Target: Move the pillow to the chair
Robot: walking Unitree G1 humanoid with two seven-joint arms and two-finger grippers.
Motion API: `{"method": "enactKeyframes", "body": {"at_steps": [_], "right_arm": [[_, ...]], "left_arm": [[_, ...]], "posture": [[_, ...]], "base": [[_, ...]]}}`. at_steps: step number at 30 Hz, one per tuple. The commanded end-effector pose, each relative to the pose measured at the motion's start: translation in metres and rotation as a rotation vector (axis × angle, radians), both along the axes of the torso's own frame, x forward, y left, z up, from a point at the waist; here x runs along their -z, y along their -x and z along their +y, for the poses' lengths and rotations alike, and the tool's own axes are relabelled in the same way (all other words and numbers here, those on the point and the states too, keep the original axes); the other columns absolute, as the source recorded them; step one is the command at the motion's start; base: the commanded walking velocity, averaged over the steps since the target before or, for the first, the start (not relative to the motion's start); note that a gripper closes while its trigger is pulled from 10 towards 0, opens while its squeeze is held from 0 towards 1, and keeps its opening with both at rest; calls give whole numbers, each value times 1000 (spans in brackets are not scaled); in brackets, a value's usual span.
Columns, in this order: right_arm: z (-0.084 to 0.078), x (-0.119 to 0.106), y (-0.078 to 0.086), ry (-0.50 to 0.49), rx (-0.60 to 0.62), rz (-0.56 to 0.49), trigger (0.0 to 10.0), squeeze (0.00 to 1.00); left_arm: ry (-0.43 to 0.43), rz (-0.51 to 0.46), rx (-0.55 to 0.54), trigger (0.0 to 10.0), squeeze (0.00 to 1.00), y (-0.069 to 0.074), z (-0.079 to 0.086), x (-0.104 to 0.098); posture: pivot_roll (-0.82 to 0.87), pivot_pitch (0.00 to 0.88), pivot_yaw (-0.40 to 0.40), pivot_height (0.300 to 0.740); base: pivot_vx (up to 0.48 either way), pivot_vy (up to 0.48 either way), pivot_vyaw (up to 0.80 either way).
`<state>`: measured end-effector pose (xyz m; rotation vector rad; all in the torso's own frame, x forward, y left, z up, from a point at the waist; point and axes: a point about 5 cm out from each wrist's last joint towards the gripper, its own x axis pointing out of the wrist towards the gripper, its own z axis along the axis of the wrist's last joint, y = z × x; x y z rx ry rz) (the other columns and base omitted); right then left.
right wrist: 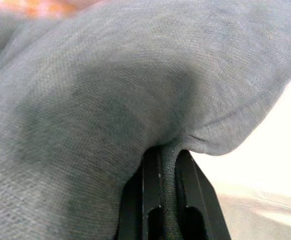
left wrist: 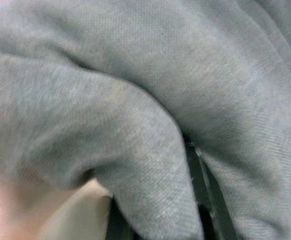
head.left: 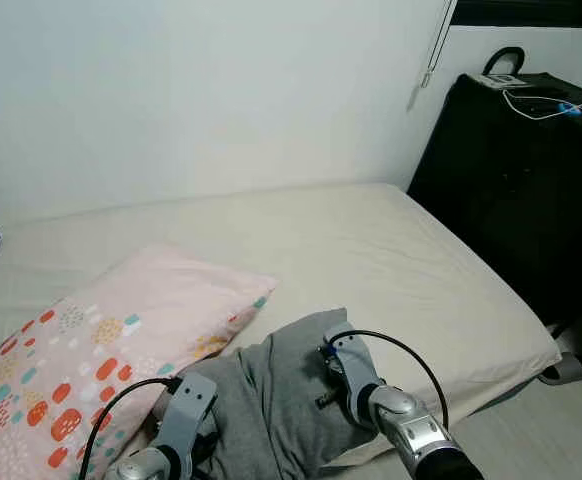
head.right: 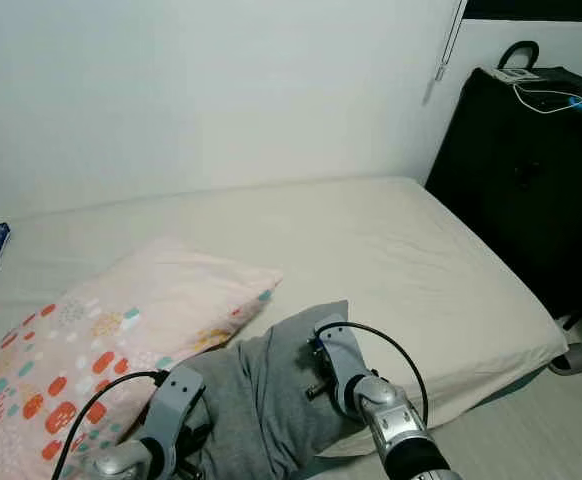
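Both end effectors, left (left wrist: 195, 200) and right (right wrist: 168, 200), pinch the grey pillow (head.left: 271, 400).

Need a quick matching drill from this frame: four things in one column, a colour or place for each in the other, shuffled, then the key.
Things:
1. grey pillow
2. patterned pillow
3. cabinet
4. right gripper

Descriptions:
A. black, standing by the bed's far right corner
B. pink with coloured dots, on the bed's left side
C. pinching a fold of grey fabric
D. at the bed's near edge, between both arms

Pairs: 1-D, 2-B, 3-A, 4-C
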<state>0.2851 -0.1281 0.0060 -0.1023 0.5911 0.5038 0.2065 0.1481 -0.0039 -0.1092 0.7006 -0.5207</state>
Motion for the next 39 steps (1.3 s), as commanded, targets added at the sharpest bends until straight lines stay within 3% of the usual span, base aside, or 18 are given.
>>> {"method": "enactKeyframes", "body": {"at_steps": [1, 3, 5, 9, 12, 15, 19, 20, 24, 28, 31, 33, 34, 35, 36, 37, 38, 39], "right_arm": [[42, -41, -17, -215, -140, -144, 10000, 0], [42, -41, -17, -215, -140, -144, 10000, 0], [58, -69, -20, -316, -269, -185, 10000, 0], [75, -101, -24, -368, -388, -244, 10000, 0], [78, -112, -27, -384, -408, -272, 10000, 0], [87, -141, -28, -417, -489, -337, 10000, 0], [91, -152, -28, -413, -513, -384, 10000, 0], [89, -154, -32, -406, -471, -406, 10000, 0], [78, -154, -43, -386, -318, -426, 10000, 0], [73, -154, -46, -386, -263, -430, 10000, 0], [54, -171, -57, -484, -86, -472, 10000, 0], [49, -178, -59, -506, -52, -517, 10000, 0], [44, -185, -61, -537, -8, -568, 10000, 0], [44, -185, -61, -537, -8, -568, 10000, 0], [41, -189, -63, -557, 23, -601, 10000, 0], [35, -188, -65, -531, 62, -634, 10000, 0], [35, -188, -65, -531, 62, -634, 10000, 0], [31, -186, -66, -507, 85, -651, 10000, 0]], "left_arm": [[413, -193, 146, 10000, 0, -18, -42, -62], [413, -193, 146, 10000, 0, -18, -42, -62], [625, -258, 227, 10000, 0, -16, -44, -97], [748, -344, 269, 10000, 0, -19, -41, -126], [757, -377, 278, 10000, 0, -20, -39, -134], [788, -469, 319, 10000, 0, -23, -37, -159], [792, -506, 290, 10000, 0, -29, -35, -168], [717, -509, 238, 10000, 0, -38, -33, -163], [605, -469, 173, 10000, 0, -46, -33, -153], [614, -466, 170, 10000, 0, -45, -34, -154], [754, -506, 154, 10000, 0, -42, -36, -172], [763, -544, 117, 10000, 0, -46, -32, -179], [672, -597, 33, 10000, 0, -57, -26, -181], [672, -597, 33, 10000, 0, -57, -26, -181], [597, -633, -27, 10000, 0, -64, -22, -182], [418, -646, -146, 10000, 0, -78, -14, -175], [418, -646, -146, 10000, 0, -78, -14, -175], [297, -654, -216, 10000, 0, -86, -9, -169]], "posture": [[64, 0, -127, 732], [64, 0, -127, 732], [64, 0, -125, 732], [69, 0, -128, 732], [70, 0, -131, 732], [70, 0, -132, 732], [72, 0, -134, 732], [73, 0, -135, 732], [74, 0, -137, 732], [72, 0, -137, 732], [64, 0, -140, 732], [64, 0, -139, 732], [61, 0, -131, 732], [61, 0, -131, 732], [61, 0, -128, 732], [65, 0, -118, 732], [65, 0, -118, 732], [66, 0, -117, 732]], "base": [[0, 0, 0], [0, 0, 0], [0, 0, 0], [0, 0, 0], [0, 0, 0], [0, 0, 0], [0, 0, 0], [0, 0, 0], [0, 0, 0], [0, 0, 0], [0, 0, 0], [0, 0, 0], [0, 0, 0], [0, 0, 0], [0, 0, 0], [0, 0, 0], [0, 0, 0], [0, 0, 0]]}}
